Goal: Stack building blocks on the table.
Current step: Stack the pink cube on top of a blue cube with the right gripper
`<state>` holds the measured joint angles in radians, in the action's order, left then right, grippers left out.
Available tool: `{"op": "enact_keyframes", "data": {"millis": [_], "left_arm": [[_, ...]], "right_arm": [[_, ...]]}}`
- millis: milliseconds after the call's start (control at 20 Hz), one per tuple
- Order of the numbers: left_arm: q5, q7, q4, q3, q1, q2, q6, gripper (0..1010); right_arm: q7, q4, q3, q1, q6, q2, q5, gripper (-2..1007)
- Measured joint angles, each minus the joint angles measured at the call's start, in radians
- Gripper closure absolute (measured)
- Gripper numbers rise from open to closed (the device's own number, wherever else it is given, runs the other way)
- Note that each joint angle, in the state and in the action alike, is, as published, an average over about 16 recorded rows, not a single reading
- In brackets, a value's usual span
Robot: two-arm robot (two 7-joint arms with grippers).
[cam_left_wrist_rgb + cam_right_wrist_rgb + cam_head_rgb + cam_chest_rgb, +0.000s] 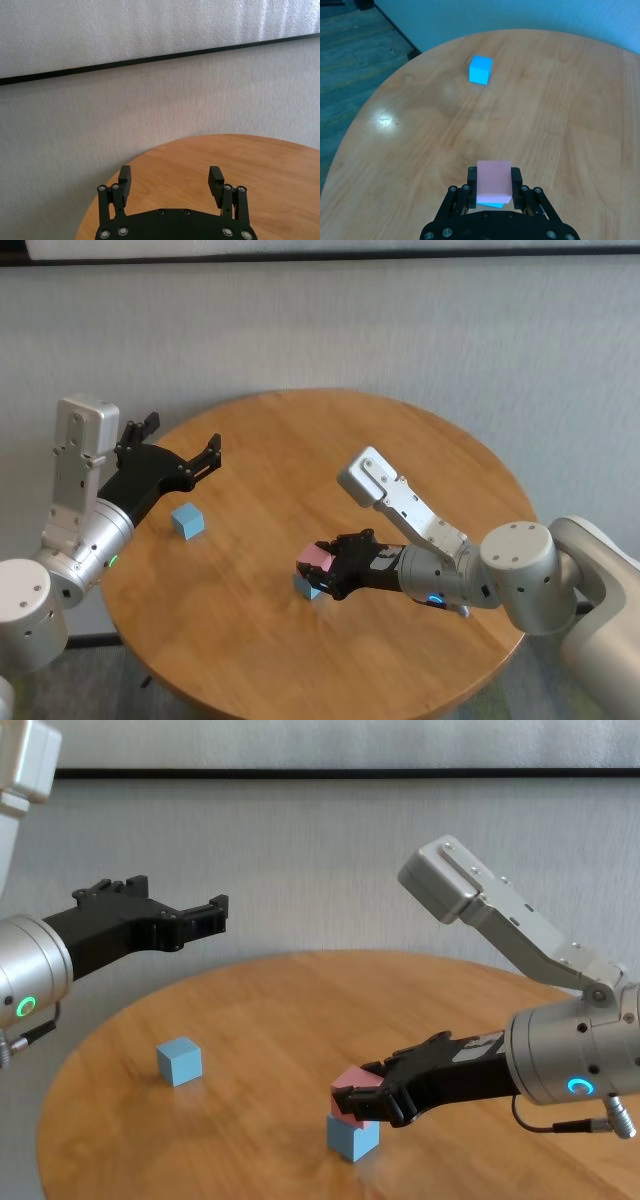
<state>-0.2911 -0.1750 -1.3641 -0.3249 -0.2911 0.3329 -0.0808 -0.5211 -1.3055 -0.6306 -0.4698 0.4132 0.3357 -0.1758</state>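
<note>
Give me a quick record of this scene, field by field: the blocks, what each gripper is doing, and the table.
pink block: held between the right gripper's fingers, tilted, directly over a blue block
blue block under it: resting on the table; contact with the pink block cannot be told
other blue block: alone on the table, on the robot's left side
right gripper: shut on the pink block, low over the table
left gripper: open, holding nothing, raised above the table's left edge
table: round, wood-grain top
</note>
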Motion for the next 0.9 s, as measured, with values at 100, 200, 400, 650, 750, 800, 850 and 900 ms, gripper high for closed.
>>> {"op": "enact_keyframes", "data": {"millis": [100, 200, 400, 650, 750, 800, 850, 900], "left_arm": [[0.0, 0.0, 0.0, 0.0, 0.0, 0.0, 0.0, 9], [0.0, 0.0, 0.0, 0.0, 0.0, 0.0, 0.0, 9], [0.0, 0.0, 0.0, 0.0, 0.0, 0.0, 0.0, 9], [0.0, 0.0, 0.0, 0.0, 0.0, 0.0, 0.0, 9], [0.0, 0.0, 0.0, 0.0, 0.0, 0.0, 0.0, 9], [0.0, 0.0, 0.0, 0.0, 0.0, 0.0, 0.0, 9], [0.0, 0.0, 0.0, 0.0, 0.0, 0.0, 0.0, 9], [0.0, 0.0, 0.0, 0.0, 0.0, 0.0, 0.0, 9]], "right_arm": [[0.0, 0.002, 0.002, 0.0, 0.003, -0.003, 0.002, 646], [0.0, 0.004, 0.004, 0.0, 0.006, -0.005, 0.003, 646], [0.0, 0.01, 0.007, -0.002, 0.015, -0.012, 0.006, 646], [0.0, 0.016, 0.01, -0.004, 0.026, -0.017, 0.007, 646], [0.0, 0.018, 0.011, -0.005, 0.029, -0.019, 0.007, 646], [0.001, 0.018, 0.011, -0.005, 0.031, -0.02, 0.007, 646], [0.001, 0.019, 0.011, -0.005, 0.032, -0.02, 0.007, 646], [0.001, 0.019, 0.012, -0.006, 0.033, -0.021, 0.007, 646]]}}
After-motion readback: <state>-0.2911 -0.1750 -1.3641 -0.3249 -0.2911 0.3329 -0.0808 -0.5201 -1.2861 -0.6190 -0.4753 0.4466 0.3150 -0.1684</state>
